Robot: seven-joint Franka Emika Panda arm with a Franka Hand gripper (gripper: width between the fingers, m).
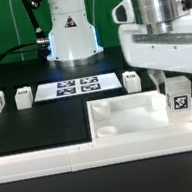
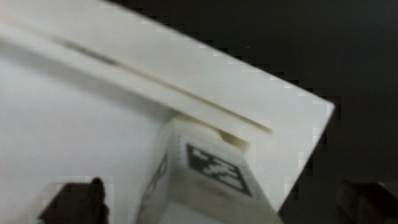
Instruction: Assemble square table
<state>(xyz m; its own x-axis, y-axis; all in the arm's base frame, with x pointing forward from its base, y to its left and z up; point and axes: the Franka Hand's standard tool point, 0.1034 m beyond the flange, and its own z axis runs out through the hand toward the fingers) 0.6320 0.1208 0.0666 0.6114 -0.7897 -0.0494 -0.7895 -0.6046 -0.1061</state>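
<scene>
Square table top [image 2: 71, 120]: white, raised rim, corner against black table [image 2: 302, 40].
Leg [image 2: 210, 175]: white, tagged, at that corner.
Fingertips [image 2: 75, 202]: dark, flanking the leg, gaps on both sides.

Black surface [image 1: 27, 121] here, matt, soaking up the light with barely any sheen. The square top [image 1: 138, 117] is white moulded plastic, smooth, with a soft satin gleam along its raised rim. The leg [image 1: 178, 98] is the same white plastic, a printed black-and-white tag flat on its face. The loose legs [image 1: 23, 96] match it. Marker board [image 1: 77, 86]: thin, white, paper-flat and dull. Border rail [image 1: 44, 163], smooth white plastic. Arm housing [image 1: 165, 37], a glossy white shell catching bright highlights. On the claw [image 2: 217, 205], the fingers [image 2: 75, 200] look silver-grey and metallic, with dark tips.
</scene>
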